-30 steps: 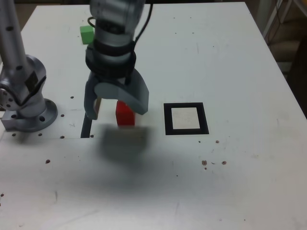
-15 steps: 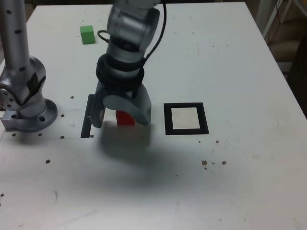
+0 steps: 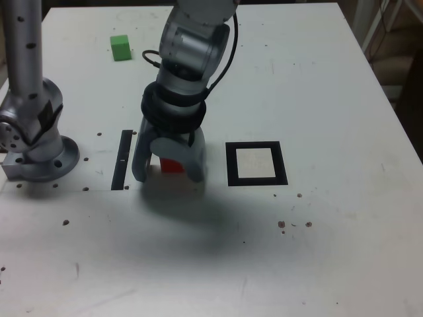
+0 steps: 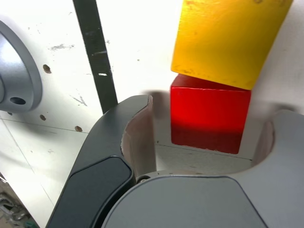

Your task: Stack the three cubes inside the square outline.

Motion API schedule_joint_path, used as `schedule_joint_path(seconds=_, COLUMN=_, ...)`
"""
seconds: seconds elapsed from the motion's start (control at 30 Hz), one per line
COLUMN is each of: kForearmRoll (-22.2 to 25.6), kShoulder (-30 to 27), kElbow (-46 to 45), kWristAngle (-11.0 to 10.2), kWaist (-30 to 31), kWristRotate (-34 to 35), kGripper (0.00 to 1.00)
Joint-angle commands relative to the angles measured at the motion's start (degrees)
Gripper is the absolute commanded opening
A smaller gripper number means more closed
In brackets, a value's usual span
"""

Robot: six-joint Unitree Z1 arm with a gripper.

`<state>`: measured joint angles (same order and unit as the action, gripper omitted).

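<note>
Astride the red cube [image 4: 206,116] as it hovers, open tool [image 4: 209,137], holding nothing, jaws apart

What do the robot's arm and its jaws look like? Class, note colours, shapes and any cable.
The arm is grey, with rounded, tube-like sections, dark bands at the joints and small dark round spots. A thin black cable loops beside it. The jaws are broad and curved, one dark grey and one lighter grey in the wrist view, with smooth outer panels and paler, brownish inner faces.
</note>
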<state>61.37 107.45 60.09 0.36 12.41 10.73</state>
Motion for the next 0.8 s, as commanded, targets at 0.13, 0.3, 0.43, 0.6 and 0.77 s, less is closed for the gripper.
schedule_joint_path(seconds=0.13, kForearmRoll=-0.4, kShoulder=0.5, kElbow=0.7, kWristAngle=-0.7, kWaist=-0.1, kWristRotate=-0.1, kGripper=0.32)
schedule_joint_path(seconds=0.3, kForearmRoll=-0.5, kShoulder=0.5, kElbow=0.7, kWristAngle=-0.9, kWaist=-0.1, kWristRotate=-0.1, kGripper=0.29)
schedule_joint_path(seconds=0.43, kForearmRoll=-0.4, kShoulder=0.5, kElbow=0.7, kWristAngle=-0.8, kWaist=-0.1, kWristRotate=-0.1, kGripper=0.29)
schedule_joint_path(seconds=0.6, kForearmRoll=-0.4, kShoulder=0.4, kElbow=0.7, kWristAngle=-0.8, kWaist=-0.1, kWristRotate=-0.1, kGripper=0.29)
schedule_joint_path(seconds=0.77, kForearmRoll=0.3, kShoulder=0.1, kElbow=1.5, kWristAngle=-0.7, kWaist=0.1, kWristRotate=-0.2, kGripper=0.29)
